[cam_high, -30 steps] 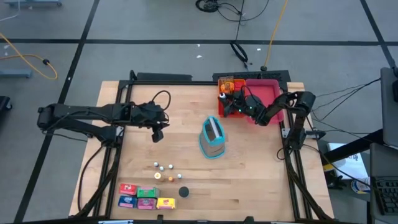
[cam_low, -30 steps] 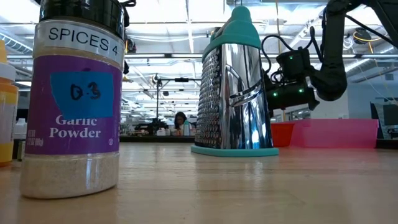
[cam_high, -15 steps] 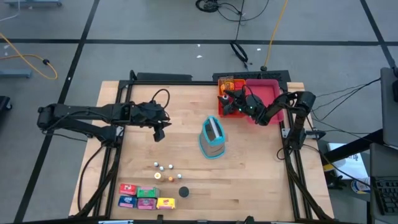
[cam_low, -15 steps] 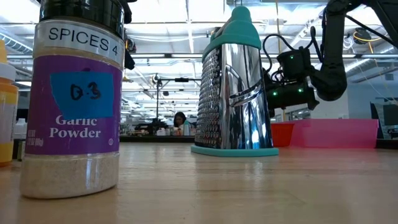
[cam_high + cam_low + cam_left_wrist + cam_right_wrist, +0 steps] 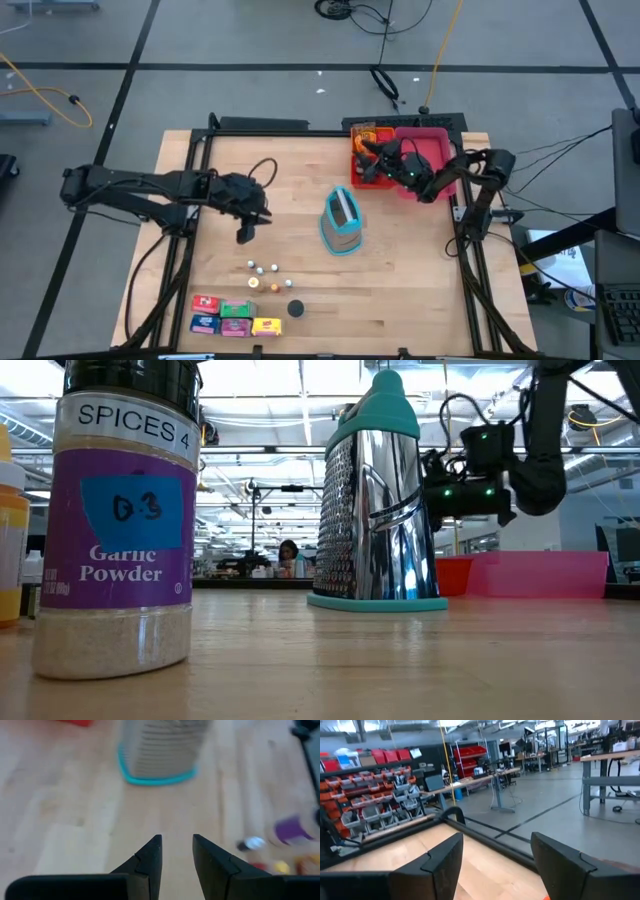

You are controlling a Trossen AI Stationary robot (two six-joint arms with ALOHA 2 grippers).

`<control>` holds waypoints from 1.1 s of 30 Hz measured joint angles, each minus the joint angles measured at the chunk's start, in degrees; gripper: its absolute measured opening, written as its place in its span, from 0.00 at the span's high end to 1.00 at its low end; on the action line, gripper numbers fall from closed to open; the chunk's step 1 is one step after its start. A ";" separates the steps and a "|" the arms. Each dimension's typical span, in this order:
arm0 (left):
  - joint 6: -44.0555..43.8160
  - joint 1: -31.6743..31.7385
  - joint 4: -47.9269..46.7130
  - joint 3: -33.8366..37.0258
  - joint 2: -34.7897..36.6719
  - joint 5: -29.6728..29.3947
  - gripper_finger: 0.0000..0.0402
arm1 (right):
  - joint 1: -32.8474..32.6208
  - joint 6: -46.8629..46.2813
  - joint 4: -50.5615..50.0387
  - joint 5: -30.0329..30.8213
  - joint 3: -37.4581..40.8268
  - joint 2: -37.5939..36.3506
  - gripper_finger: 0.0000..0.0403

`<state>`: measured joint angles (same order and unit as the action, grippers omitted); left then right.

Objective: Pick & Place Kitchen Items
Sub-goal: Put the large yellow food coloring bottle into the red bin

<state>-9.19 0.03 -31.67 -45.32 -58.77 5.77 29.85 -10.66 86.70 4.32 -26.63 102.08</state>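
Since the earlier frame, left gripper (image 5: 243, 234) shifts nearer the spice jars (image 5: 263, 269), fingers slightly parted, empty; right gripper (image 5: 367, 153) rises above the orange tray (image 5: 358, 180), released.

right hand (image 5: 371, 152) empty and spread, left hand (image 5: 243, 233) parted

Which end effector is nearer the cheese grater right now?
The right end effector: it hangs above the orange tray, just past the grater. The left end effector hovers over bare table farther off, to the grater's left.
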 joint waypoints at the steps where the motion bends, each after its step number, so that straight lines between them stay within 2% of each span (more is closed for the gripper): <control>1: 0.00 -1.33 -0.05 0.00 0.03 0.16 0.74 | 0.00 0.13 0.06 -0.01 0.66 -1.22 0.44; 8: -3.92 -12.76 -0.03 0.00 0.03 0.00 0.74 | -1.60 1.05 -0.33 -0.04 6.63 -11.61 0.45; 16: -13.21 -25.90 0.31 0.00 -0.10 -8.36 0.74 | -5.49 1.01 -7.35 -0.07 10.35 -20.88 0.45; 21: -19.34 -32.79 0.46 0.00 -0.10 -11.67 0.74 | -7.63 1.49 -11.85 0.05 10.34 -22.95 0.45; 28: -25.34 -39.92 0.52 0.00 -2.20 -21.11 0.72 | -8.00 1.42 -12.88 0.13 10.34 -22.93 0.45; 33: -26.07 -41.67 1.93 -0.03 -6.91 -21.77 0.65 | -8.00 1.31 -12.88 0.30 10.34 -22.91 0.46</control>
<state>-35.26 -41.64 -29.74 -45.34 -65.68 -16.00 21.85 -9.34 73.82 4.62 -16.29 79.18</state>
